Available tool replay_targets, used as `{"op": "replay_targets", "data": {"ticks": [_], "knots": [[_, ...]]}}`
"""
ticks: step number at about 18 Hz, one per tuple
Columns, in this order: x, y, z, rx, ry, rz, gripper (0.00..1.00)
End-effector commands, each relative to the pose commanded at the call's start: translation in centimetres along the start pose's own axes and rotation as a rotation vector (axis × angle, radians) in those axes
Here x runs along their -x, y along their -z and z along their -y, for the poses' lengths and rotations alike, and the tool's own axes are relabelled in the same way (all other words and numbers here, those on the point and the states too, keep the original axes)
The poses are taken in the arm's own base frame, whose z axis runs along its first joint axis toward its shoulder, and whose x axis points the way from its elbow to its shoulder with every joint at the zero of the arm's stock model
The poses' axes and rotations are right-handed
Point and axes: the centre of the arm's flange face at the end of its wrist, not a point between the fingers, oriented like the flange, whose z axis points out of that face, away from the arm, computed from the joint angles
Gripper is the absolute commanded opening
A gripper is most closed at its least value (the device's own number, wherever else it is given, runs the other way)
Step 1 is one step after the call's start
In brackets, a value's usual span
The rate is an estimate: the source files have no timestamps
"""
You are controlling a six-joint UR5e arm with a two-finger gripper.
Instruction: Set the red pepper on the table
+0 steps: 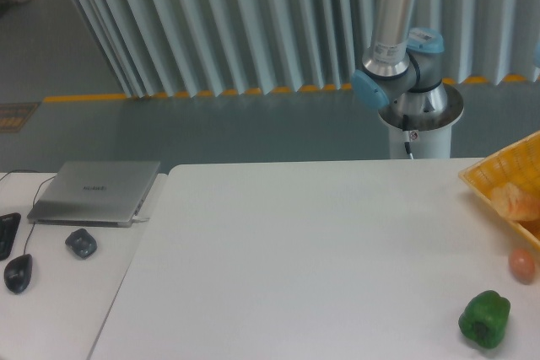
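The red pepper is out of view. The white table fills the lower middle and right of the camera view. Only the arm's base and lower links show, standing behind the table's far edge at the upper right. The gripper itself is outside the frame, so nothing of its fingers can be seen.
A green pepper lies near the table's front right corner, with a small orange-pink fruit just behind it. A yellow basket sits at the right edge. On the adjoining desk at left are a laptop, a mouse and a dark object.
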Motion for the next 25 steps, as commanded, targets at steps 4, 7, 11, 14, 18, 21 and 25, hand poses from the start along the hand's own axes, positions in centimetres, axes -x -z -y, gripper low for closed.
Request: {"op": "replay_targets", "data": {"ticks": [4, 7, 11, 14, 18, 21, 25], "knots": [[0.1, -1.0, -0.6, -0.012, 0.005, -0.004, 1.00], [0.4, -1.3, -0.4, -0.027, 0.007, 0.013, 1.00], [0.7, -1.4, -0.2, -0.031, 0.009, 0.017, 1.00], [0.6, -1.4, -0.3, -0.032, 0.009, 0.019, 1.00], [0.4, -0.9, -0.4, -0.044, 0.006, 0.015, 1.00], [1.3, -0.7, -0.4, -0.062, 0.012, 0.068, 1.00], [2.4, -0.5, -1.2, -0.061, 0.031, 0.079, 1.00]]}}
